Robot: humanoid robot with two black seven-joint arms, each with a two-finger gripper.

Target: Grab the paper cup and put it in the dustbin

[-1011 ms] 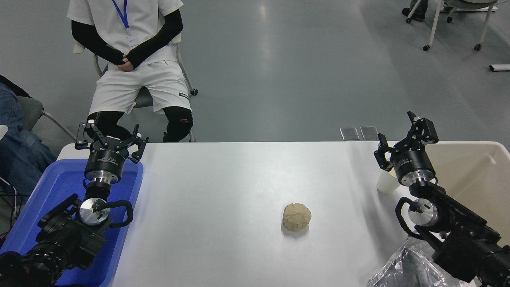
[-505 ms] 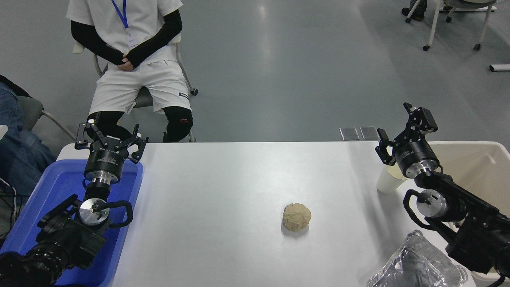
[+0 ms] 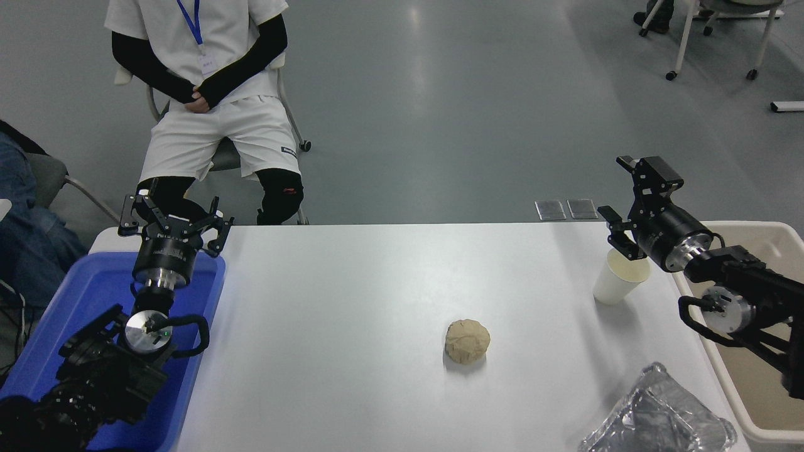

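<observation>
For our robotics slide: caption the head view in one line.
Open right gripper poised above the upright small white paper cup, beside the large beige plastic dustbin; left gripper parked over the blue tray.

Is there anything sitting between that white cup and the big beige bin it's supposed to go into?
Nothing visible. The paper cup stands just left of the dustbin, with only bare table between; the right gripper hangs open above it.

Bright, even overhead light; soft shadows, sharp focus throughout.
</observation>
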